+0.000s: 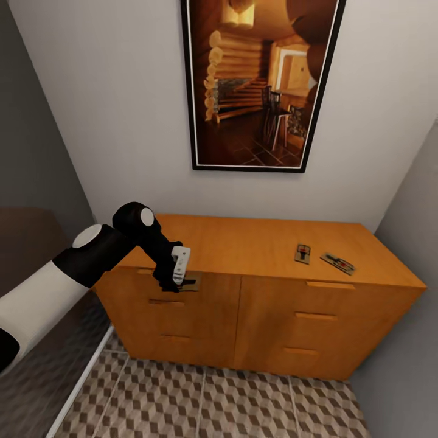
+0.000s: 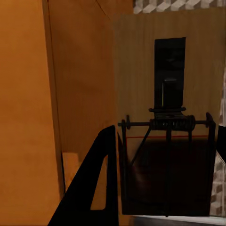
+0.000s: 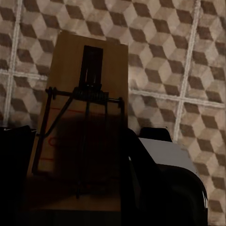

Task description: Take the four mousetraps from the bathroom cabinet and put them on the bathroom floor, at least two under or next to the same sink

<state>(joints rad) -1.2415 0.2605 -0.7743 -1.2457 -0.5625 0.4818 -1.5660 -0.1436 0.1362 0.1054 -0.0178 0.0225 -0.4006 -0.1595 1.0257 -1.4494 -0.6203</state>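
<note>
Nearest the head camera, at the lower left of the frame, the white-and-black left arm reaches up and right to the front left edge of the cabinet (image 1: pixel 255 304), where the left gripper (image 1: pixel 177 281) is clamped on a mousetrap (image 1: pixel 190 283) that juts out past the cabinet's top edge. Its wrist view shows the same mousetrap (image 2: pixel 165 141) close up, a pale wooden board with a dark wire spring and bar, sitting between the black fingers (image 2: pixel 96 188), with the orange-brown cabinet side filling the left of that frame. Two more mousetraps lie flat on the cabinet top toward the right of the head view: one (image 1: pixel 302 253) nearer the middle and another (image 1: pixel 339 263) just to its right, close together but apart. A framed picture (image 1: pixel 258 85) of a log interior hangs on the white wall above. Across the bottom of the head view runs the cube-patterned bathroom floor (image 1: pixel 213 401). In the right wrist view, the right gripper (image 3: pixel 82 188) grips a fourth mousetrap (image 3: pixel 87 94), held above the same tiles (image 3: pixel 188 56).
</note>
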